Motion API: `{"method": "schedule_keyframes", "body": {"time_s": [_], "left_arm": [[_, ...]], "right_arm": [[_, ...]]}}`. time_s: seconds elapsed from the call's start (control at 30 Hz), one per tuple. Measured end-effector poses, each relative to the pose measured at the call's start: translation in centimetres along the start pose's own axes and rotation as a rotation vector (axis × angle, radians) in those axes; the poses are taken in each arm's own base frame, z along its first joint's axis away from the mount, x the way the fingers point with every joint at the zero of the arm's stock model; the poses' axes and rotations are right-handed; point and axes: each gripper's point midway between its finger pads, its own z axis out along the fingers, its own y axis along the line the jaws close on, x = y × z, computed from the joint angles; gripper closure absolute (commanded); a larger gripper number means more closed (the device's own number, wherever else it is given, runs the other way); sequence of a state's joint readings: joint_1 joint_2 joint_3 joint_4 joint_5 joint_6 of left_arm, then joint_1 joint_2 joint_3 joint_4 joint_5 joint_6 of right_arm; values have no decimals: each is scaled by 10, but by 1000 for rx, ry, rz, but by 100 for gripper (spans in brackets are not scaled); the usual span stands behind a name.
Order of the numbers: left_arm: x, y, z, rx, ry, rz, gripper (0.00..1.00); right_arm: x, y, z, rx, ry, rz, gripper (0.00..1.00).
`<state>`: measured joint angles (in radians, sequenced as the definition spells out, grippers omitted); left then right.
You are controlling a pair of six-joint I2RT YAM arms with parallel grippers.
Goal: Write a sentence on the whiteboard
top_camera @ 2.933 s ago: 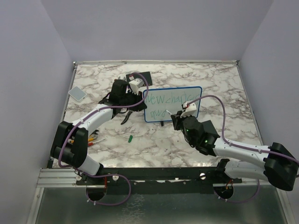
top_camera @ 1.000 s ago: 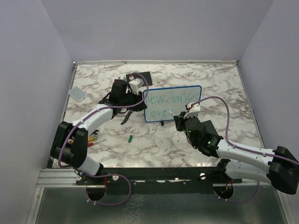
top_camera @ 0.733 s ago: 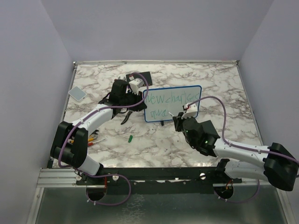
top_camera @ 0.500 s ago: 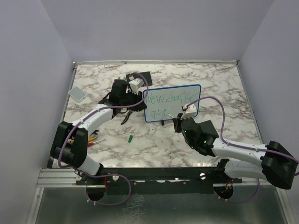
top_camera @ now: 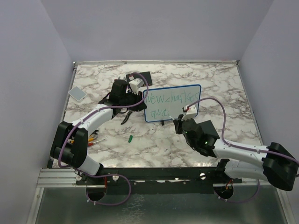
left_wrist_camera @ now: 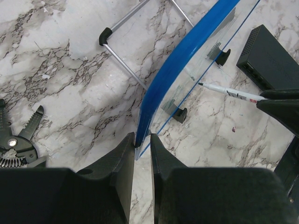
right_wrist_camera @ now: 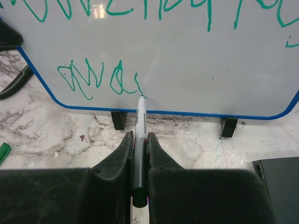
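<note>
The whiteboard (top_camera: 182, 108), white with a blue rim and black feet, stands upright mid-table. It also shows in the right wrist view (right_wrist_camera: 196, 60) and edge-on in the left wrist view (left_wrist_camera: 180, 60). The sentence (top_camera: 169, 99) is green handwriting in two lines; the short lower line (right_wrist_camera: 100, 79) shows in the right wrist view. My left gripper (left_wrist_camera: 142, 140) is shut on the board's left blue edge. My right gripper (right_wrist_camera: 138, 140) is shut on a white marker (right_wrist_camera: 140, 116) whose tip touches the board at the end of the lower line. The marker also shows in the left wrist view (left_wrist_camera: 229, 92).
A black box with ports (left_wrist_camera: 268, 60) lies right of the board. A green marker cap (top_camera: 131, 138) and black pliers (left_wrist_camera: 14, 140) lie on the marble table, with small tools (top_camera: 95, 138) at the left. A grey pad (top_camera: 77, 93) sits far left. A flat black pad (top_camera: 142, 77) lies behind the left gripper.
My right gripper with the marker has moved slightly down at the end of the lower line, and more green strokes have appeared there. The left arm and board have not moved.
</note>
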<state>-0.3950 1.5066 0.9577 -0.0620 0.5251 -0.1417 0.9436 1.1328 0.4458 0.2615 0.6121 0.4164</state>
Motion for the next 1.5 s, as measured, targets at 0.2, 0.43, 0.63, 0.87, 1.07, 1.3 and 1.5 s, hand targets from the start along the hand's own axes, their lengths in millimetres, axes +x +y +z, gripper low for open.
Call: {"method": "schedule_keyframes", "body": {"time_s": [0.2,0.43,0.63,0.87,1.07,1.3,1.5], "left_arm": [[0,0,0,0,0,0,80],[0,0,0,0,-1,1,80],[-1,0,-1,0,-3,2,80],[-1,0,-1,0,-3,2,80],[-1,-1,-1,0,-3,2,80],[-1,-1,-1,0,-3,2,80],[-1,-1,-1,0,-3,2,80]], "right_arm": [[-27,6,-9,-42,-70,15,99],[-48,10,-9,-46,-128,16,99],[-53,11,-8,-45,-145,8,99],[-52,11,-4,-31,-143,-7,99],[-48,9,-1,-17,-136,-18,99],[-45,6,1,2,-131,-28,99],[-50,8,-1,-10,-141,-30,99]]}}
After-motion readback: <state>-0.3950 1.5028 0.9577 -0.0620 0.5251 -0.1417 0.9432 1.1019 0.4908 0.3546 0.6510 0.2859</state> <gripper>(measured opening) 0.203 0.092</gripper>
